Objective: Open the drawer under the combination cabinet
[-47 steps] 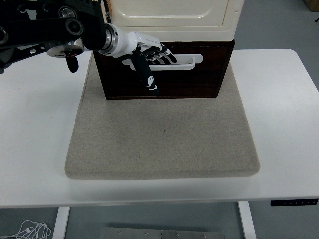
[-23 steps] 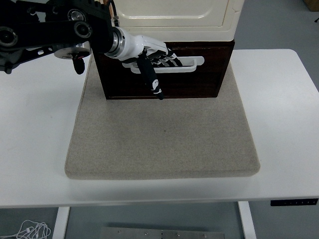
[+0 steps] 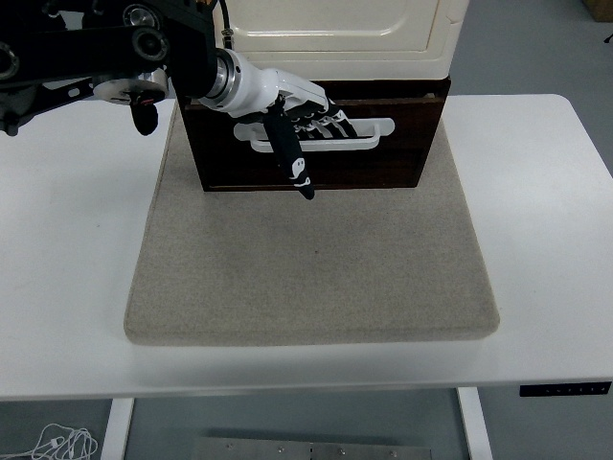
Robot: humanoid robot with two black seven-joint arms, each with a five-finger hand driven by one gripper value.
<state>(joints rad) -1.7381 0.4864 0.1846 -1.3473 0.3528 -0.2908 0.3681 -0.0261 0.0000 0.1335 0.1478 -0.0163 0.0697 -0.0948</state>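
The combination cabinet has a cream upper body and a dark brown drawer under it, standing at the back of a beige mat. A white slot handle runs across the drawer front. My left hand comes in from the upper left on a black arm. Its black fingers are curled into the handle's middle, and the black thumb points down over the drawer front. The drawer front stands slightly out from the cabinet, with a thin top edge showing. My right hand is out of view.
The beige felt mat covers the middle of the white table, with bare mat in front of the drawer. A small control panel sits on the table's near edge at the right.
The left hand hooked deeper into the handle, and hand and handle have shifted toward the near edge. The drawer front has come out a little.
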